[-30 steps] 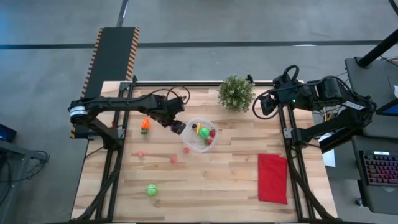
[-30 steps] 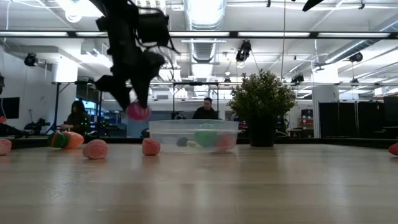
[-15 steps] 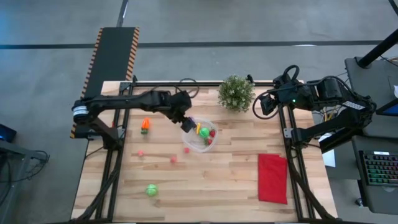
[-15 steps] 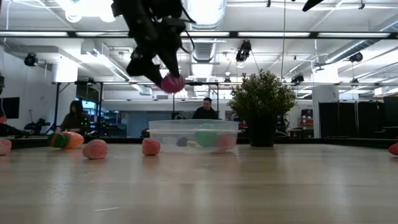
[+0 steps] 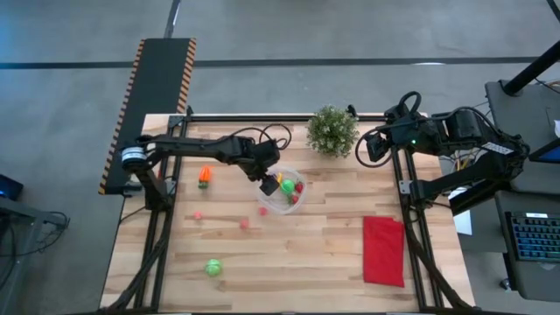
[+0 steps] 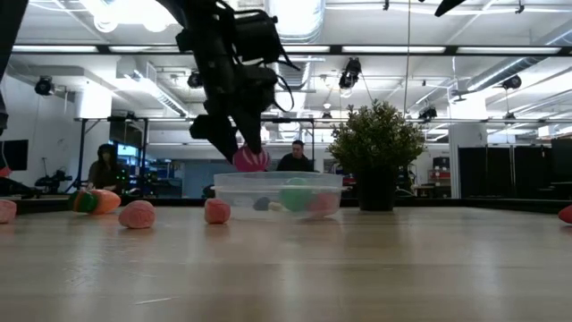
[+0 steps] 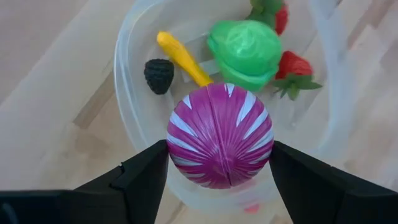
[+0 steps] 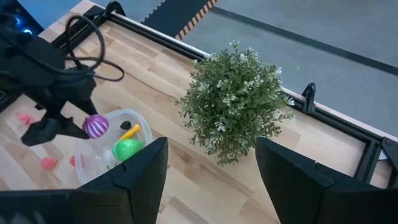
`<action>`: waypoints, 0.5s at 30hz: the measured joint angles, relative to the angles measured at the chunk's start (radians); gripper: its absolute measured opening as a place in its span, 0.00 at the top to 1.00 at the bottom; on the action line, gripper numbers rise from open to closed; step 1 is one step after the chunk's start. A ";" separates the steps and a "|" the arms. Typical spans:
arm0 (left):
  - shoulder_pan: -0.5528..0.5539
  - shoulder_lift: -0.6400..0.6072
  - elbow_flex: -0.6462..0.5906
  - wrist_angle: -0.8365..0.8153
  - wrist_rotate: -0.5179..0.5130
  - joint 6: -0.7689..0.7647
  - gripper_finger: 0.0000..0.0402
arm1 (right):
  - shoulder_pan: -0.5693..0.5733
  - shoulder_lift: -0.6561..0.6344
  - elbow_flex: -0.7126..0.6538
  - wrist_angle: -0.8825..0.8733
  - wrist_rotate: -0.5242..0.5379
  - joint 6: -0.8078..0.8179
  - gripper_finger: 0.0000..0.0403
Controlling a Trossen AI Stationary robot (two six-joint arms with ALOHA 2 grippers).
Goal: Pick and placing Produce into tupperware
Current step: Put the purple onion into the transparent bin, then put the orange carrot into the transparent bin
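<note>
The tupperware is a clear round bowl (image 5: 262, 203) in the middle of the table. In it lie a green piece (image 7: 244, 45), a yellow one (image 7: 180, 57), a black berry (image 7: 159, 74) and two red strawberries (image 7: 296, 67). My left gripper (image 5: 269, 185) hangs over the bowl's left part, shut on a purple ball with white stripes (image 7: 219, 135). In the low view the ball (image 6: 251, 159) is just above the bowl's rim (image 6: 279, 176). My right gripper (image 5: 363, 149) waits open and high at the far right, beside the potted plant. My left gripper pinches the purple ball between its two fingers (image 7: 149, 177), which lie on the ball's two opposite sides (image 7: 175, 149). The fingers slant steeply down from the table's left. The ball is lifted clear and hangs over the bowl.
An orange carrot (image 5: 204, 176), three small pink pieces (image 5: 199, 214) (image 5: 244, 224) (image 5: 262, 211) and a green ball (image 5: 213, 267) lie on the table left of and in front of the bowl. A potted plant (image 5: 332, 130) stands at the far edge. A red cloth (image 5: 383, 250) lies at the near right.
My left gripper has carried the purple ball toward the table's right, from beside the bowl's left edge to above the bowl. It rose on the way, then sank toward the rim, and its wrist has rolled somewhat.
</note>
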 joint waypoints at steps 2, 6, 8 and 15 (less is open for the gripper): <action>-0.005 0.012 0.000 0.006 -0.001 0.000 0.33 | 0.000 0.000 0.000 0.000 0.000 0.000 0.42; -0.010 0.022 0.000 0.016 0.002 0.001 0.28 | 0.000 0.000 0.000 -0.001 0.000 0.000 0.42; -0.010 0.022 0.000 0.015 0.001 0.008 0.25 | 0.000 0.000 0.000 -0.001 0.000 0.000 0.42; -0.004 -0.020 0.000 -0.013 -0.013 0.044 0.23 | 0.000 0.000 0.000 -0.002 0.000 0.000 0.42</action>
